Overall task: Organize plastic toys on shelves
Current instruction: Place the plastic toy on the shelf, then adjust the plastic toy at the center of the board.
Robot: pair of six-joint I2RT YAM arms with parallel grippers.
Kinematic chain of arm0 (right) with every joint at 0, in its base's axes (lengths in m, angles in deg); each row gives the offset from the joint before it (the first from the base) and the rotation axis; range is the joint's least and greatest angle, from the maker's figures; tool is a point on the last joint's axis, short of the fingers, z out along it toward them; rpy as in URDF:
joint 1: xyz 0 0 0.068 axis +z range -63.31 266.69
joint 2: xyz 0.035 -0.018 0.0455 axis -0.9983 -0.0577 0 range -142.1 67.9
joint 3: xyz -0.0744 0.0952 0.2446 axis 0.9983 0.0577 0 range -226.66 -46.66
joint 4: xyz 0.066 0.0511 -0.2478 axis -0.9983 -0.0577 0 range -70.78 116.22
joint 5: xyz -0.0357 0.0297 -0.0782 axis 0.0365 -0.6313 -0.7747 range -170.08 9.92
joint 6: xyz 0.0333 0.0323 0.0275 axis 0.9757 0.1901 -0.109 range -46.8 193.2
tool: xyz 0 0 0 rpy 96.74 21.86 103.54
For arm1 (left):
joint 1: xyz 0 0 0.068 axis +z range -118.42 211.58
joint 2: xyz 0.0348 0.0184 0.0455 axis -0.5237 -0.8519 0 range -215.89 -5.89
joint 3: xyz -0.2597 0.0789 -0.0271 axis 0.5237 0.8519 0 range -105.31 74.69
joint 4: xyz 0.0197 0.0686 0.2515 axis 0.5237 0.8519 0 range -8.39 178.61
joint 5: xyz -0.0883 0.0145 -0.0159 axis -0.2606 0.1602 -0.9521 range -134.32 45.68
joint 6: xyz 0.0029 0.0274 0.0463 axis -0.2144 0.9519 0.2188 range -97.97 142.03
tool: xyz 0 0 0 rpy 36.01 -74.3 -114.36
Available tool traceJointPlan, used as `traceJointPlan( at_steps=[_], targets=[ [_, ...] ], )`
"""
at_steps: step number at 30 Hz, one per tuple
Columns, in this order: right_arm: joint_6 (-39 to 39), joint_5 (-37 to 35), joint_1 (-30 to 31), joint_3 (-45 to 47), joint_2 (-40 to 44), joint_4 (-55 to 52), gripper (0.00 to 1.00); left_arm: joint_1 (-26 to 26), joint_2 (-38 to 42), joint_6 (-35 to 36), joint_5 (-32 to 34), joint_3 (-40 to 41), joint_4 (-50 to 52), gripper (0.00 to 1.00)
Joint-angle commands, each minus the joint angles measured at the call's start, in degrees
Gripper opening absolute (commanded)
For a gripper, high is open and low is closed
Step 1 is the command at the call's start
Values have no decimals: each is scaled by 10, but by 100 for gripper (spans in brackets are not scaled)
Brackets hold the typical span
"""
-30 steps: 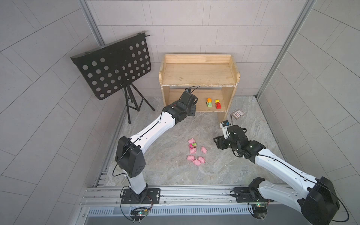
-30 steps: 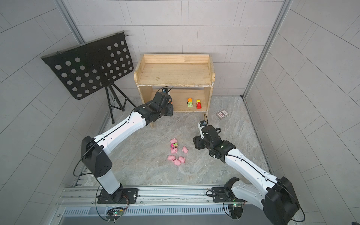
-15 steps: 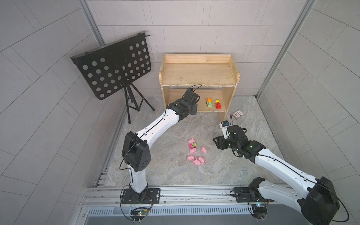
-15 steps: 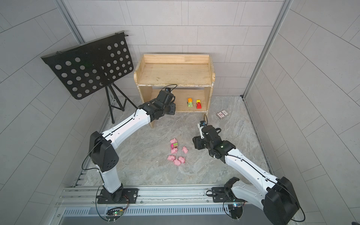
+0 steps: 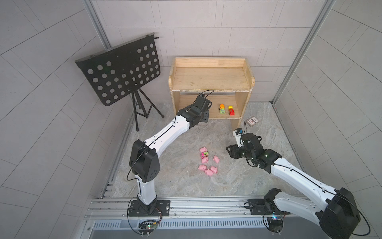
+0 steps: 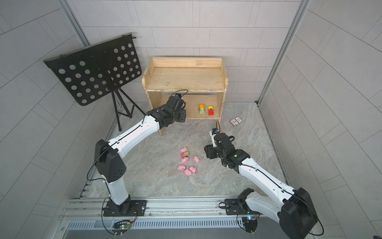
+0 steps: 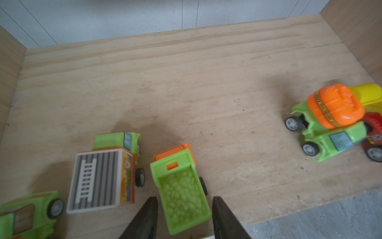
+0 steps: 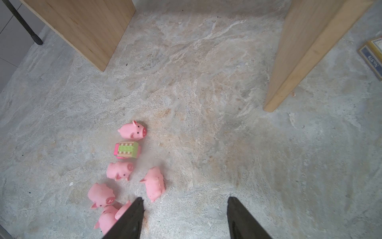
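Green dump truck point(image 7: 179, 184) sits between parted jaws of the left claw point(image 7: 184, 197).

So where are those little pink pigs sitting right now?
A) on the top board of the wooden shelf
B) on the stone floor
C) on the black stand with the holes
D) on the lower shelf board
B: the pink pigs lie in a loose cluster on the stone floor, out in front of the shelf, while the lower shelf board holds only toy vehicles.
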Motion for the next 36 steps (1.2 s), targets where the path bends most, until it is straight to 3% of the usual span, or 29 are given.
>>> traceJointPlan(
  at_steps=[1,10,18,27,36],
  targets=[
    [3,6,0,1,-1,6,66,4,4,6,-10,-15,17,53],
    [-17,39,14,-9,-33,11,68,4,71,7,-59,45,21,64],
    [-22,38,49,-38,-96,15,68,4,171,2,-104,162,27,65],
    [-17,24,105,-86,-194,21,60,4,244,-38,-111,349,-23,51],
    [9,-16,139,-115,-266,37,45,2,196,-93,-142,445,-122,47]
  ],
)
